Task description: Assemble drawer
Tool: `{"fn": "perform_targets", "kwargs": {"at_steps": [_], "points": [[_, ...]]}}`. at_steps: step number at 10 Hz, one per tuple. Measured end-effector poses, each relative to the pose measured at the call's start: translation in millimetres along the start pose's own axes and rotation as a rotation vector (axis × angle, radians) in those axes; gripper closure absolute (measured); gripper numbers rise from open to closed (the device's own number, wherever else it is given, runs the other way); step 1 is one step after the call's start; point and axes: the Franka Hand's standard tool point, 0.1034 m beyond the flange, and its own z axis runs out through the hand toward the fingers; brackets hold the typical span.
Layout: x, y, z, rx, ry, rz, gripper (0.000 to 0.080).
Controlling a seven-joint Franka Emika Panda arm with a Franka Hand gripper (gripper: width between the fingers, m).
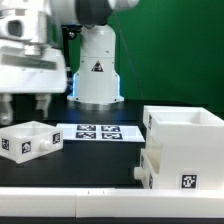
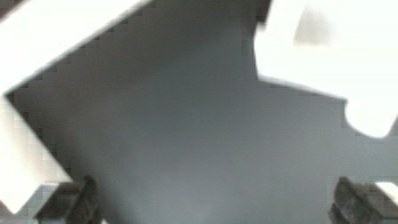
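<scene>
The large white drawer casing stands at the exterior view's right, with a square tag low on its front. A small tray seems to sit in its lower left side; a dark bit shows at its edge. A second small white tray, tagged on its front, lies at the exterior view's left. My gripper hangs open over bare table near this tray, touching nothing. In the blurred wrist view my gripper has both fingers wide apart over dark table. White part edges show there, but I cannot tell which parts.
The marker board lies flat on the black table between the loose tray and the casing. The robot's white base stands behind it. A green wall closes the back. The table's pale front edge runs along the bottom.
</scene>
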Motion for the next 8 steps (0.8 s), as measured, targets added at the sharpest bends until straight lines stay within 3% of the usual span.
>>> {"fn": "perform_targets", "kwargs": {"at_steps": [3, 5, 8], "points": [[0.1, -1.2, 1.7, 0.002, 0.000, 0.000, 0.0150], [-14.1, -9.3, 14.3, 0.026, -0.012, 0.032, 0.0150], [-19.5, -24.4, 24.0, 0.042, -0.019, 0.084, 0.0150]]}}
